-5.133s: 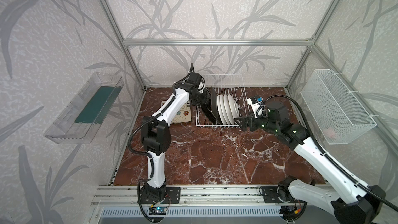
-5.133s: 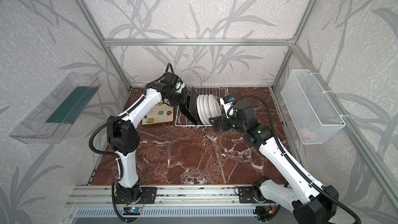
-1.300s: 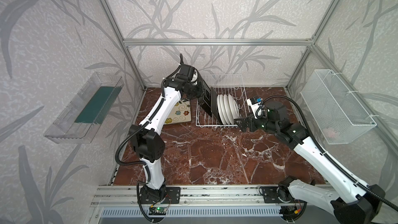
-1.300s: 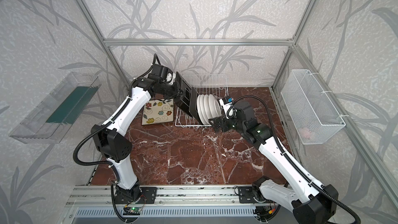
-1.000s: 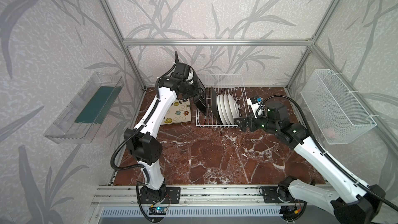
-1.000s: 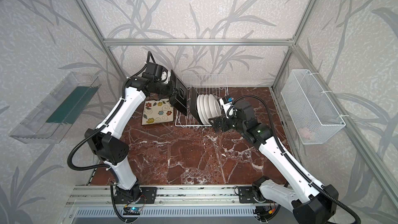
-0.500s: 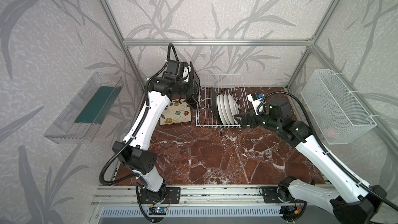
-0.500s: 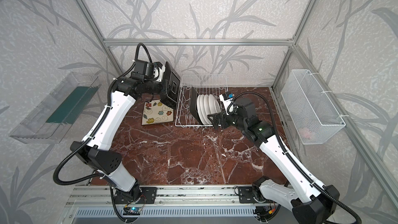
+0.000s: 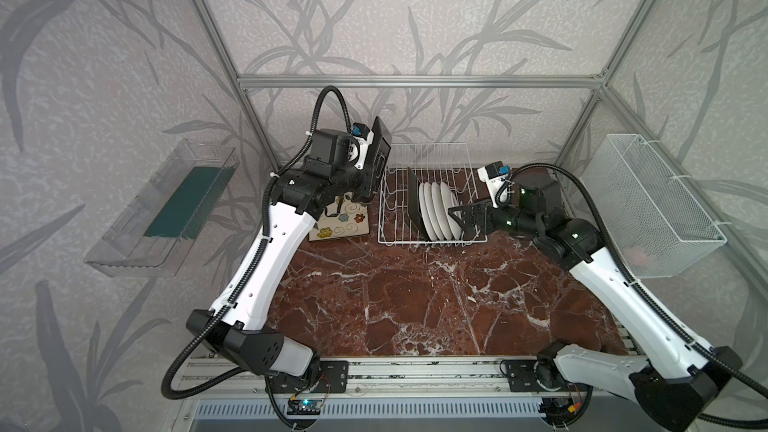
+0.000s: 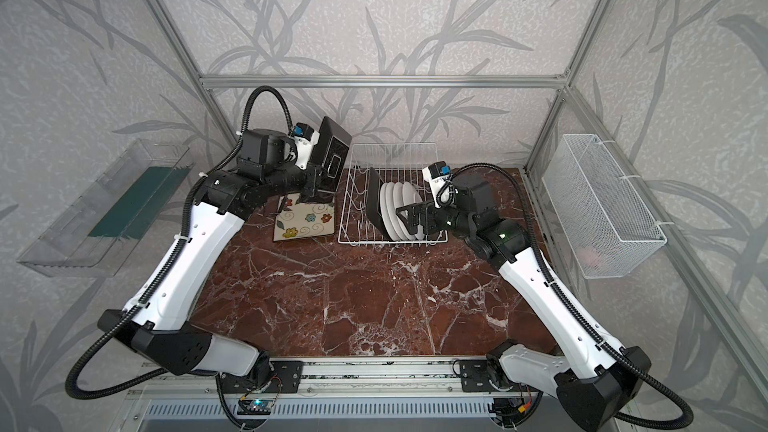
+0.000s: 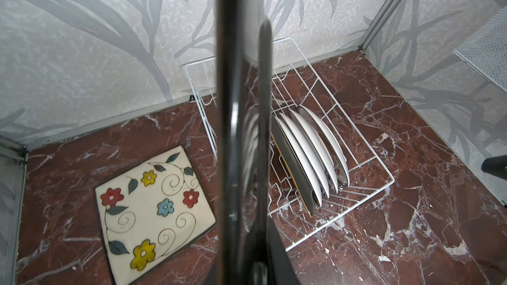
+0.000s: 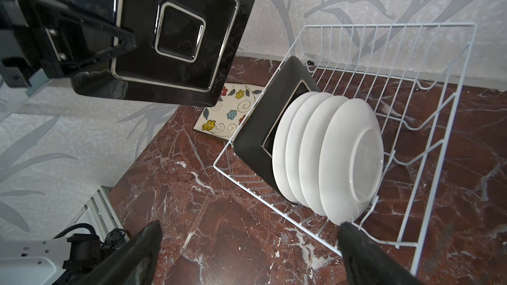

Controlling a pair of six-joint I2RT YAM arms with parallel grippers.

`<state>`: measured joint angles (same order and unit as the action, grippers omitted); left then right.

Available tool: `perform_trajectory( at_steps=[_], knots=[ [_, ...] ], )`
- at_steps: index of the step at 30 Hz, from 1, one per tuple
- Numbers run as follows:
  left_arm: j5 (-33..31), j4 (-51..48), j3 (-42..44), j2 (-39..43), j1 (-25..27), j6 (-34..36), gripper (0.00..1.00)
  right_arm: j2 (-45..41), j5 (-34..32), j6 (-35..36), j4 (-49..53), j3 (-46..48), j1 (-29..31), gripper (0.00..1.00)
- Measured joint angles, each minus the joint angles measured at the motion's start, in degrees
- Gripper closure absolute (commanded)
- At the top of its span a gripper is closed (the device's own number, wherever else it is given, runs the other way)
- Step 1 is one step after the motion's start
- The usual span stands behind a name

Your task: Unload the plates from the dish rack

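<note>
The white wire dish rack (image 9: 428,144) sits at the back of the red stone table (image 9: 415,305). Five plates stand on edge in it. One is a black square plate (image 9: 412,205). Packed close behind it, on the right arm's side, are four round white plates (image 9: 436,211).

The left gripper (image 12: 123,42) is clamped on the rim of a lifted black plate (image 12: 178,37). That plate is up in the air, just beside the rack's back corner on the left arm's side. Below it, a flowered plate (image 11: 153,206) lies flat on the table beside the rack.

The right gripper (image 9: 457,220) has its jaws wide apart and holds nothing. It hangs at the rack's other side, near the last round plate.

On the wall well away from the rack, on the left arm's side, hangs a clear tray (image 9: 124,251) with a green mat (image 9: 187,201) in it. On the opposite wall hangs a mesh basket (image 9: 665,209) with a small pink thing (image 9: 638,255) inside.

Only the top views show what is in the tray and the basket. The right wrist view shows the lifted plate's shiny black back with a square ring. The left wrist view shows only that plate's thin dark edge, but it does show a bit of red pattern on the face of one round plate.
</note>
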<state>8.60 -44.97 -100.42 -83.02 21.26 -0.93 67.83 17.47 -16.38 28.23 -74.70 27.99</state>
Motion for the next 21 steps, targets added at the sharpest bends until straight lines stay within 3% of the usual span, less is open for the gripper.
perform_trajectory(
  at_steps=[11, 21],
  knots=[
    [-1.0, 13.8, 14.5, 6.5, 2.7, 13.4, 1.00, 4.8, 7.0, -8.1, 1.2, -5.5, -6.8, 0.00],
    [-3.7, 23.1, 19.8, 8.5, 7.6, 28.7, 1.00, 10.2, 13.7, -23.3, -4.8, -5.6, -10.4, 0.01]
  ],
)
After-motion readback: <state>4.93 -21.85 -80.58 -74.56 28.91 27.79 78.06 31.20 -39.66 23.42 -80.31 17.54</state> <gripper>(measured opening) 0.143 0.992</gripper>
